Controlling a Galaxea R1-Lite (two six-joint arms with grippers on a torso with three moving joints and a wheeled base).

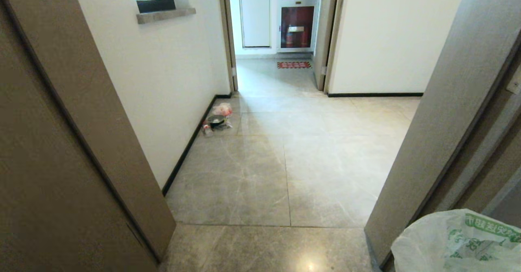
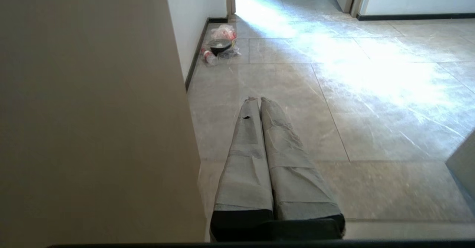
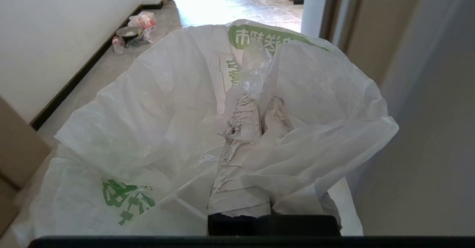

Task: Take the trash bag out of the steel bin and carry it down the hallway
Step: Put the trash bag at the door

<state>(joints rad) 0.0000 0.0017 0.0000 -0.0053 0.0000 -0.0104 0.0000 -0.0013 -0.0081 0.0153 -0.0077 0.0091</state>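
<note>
One trash bag — pinched in my right gripper, level; my left gripper — clenched, empty, over the hallway tiles.

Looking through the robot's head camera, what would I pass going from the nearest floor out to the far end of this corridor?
Trash bag at the near right, then bare hallway tiles, the litter pile against the left wall, the open doorway, the red floor mat, and last the red cabinet.

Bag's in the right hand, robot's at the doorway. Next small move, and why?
Probably drive straight ahead through the doorway. The right hand is shut on the trash bag, the steel bin is nowhere in view, and the hallway floor ahead is open down the middle; keep off the litter pile by the left wall.
</note>
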